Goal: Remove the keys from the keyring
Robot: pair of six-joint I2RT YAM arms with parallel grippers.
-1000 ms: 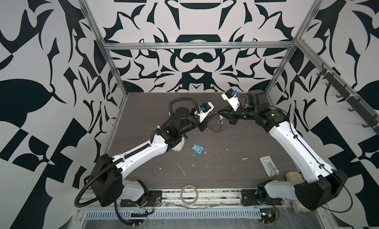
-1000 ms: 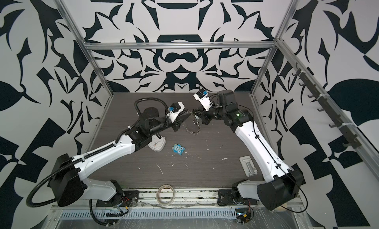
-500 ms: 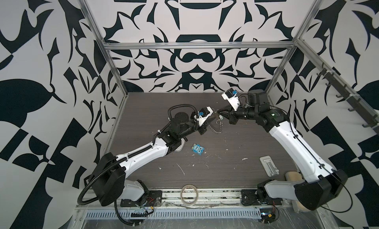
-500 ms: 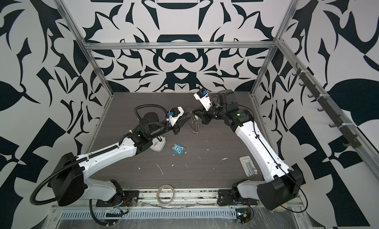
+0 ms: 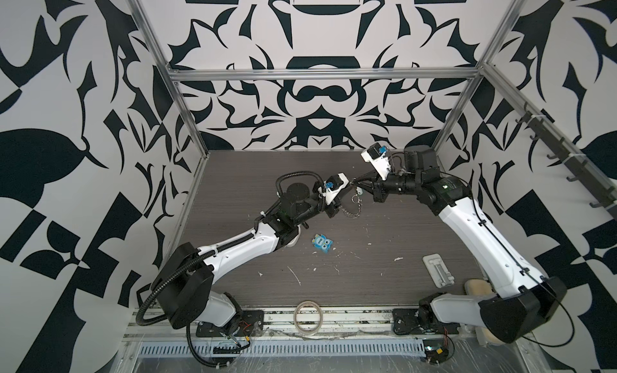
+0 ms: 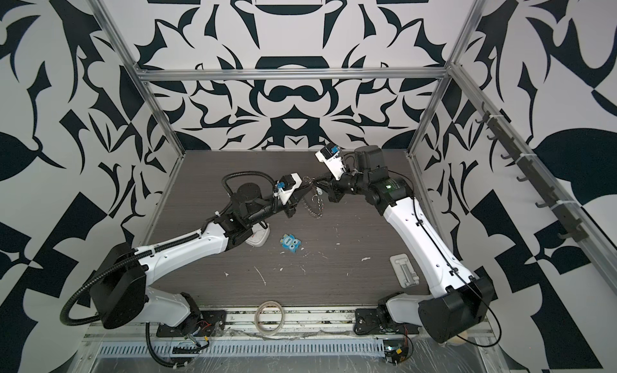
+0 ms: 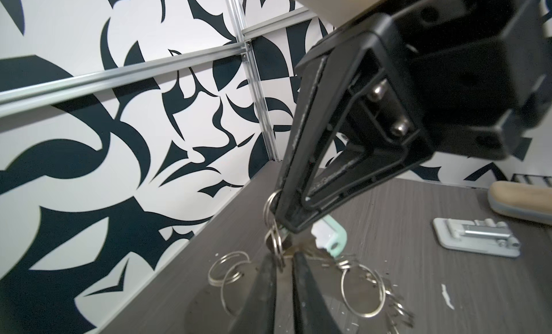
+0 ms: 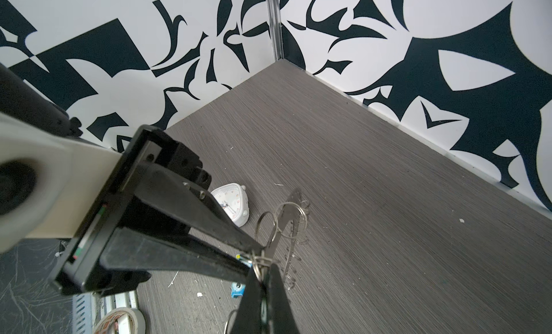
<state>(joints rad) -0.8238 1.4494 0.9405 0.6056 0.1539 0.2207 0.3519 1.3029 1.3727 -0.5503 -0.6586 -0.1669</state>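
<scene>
Both grippers meet above the back middle of the table [image 5: 384,288], with their tips almost touching. The keyring [image 8: 283,225] hangs from that meeting point. In the right wrist view its flat disc shows nearly edge-on and stands close to upright, and its long axis runs from the pinch away toward the far wall. In both top views its fringed lower rim [image 5: 350,210] sags below the tips toward the front of the table. That rim hangs well clear of the wood. The right gripper [image 7: 288,225] has its jaws pressed together on a bunch of the keyring's small split rings, so the disc dangles directly under and beyond its tip. The keys [image 7: 328,238] sit at the same knot of rings. The white tag [image 5: 359,190] juts out just under the right gripper's tip, lying roughly level, and its free end points toward the right arm's side and slightly forward. The metal end reaches back between the 2 fingertips [image 7: 268,275] of the left gripper [image 8: 252,256]. Those jaws are drawn almost together, with only a thin slit between them, and are still closing on that metal end right beside the rings. The exact contact is crowded and hard to make out. More loose rings hang to either side of the left fingers.
</scene>
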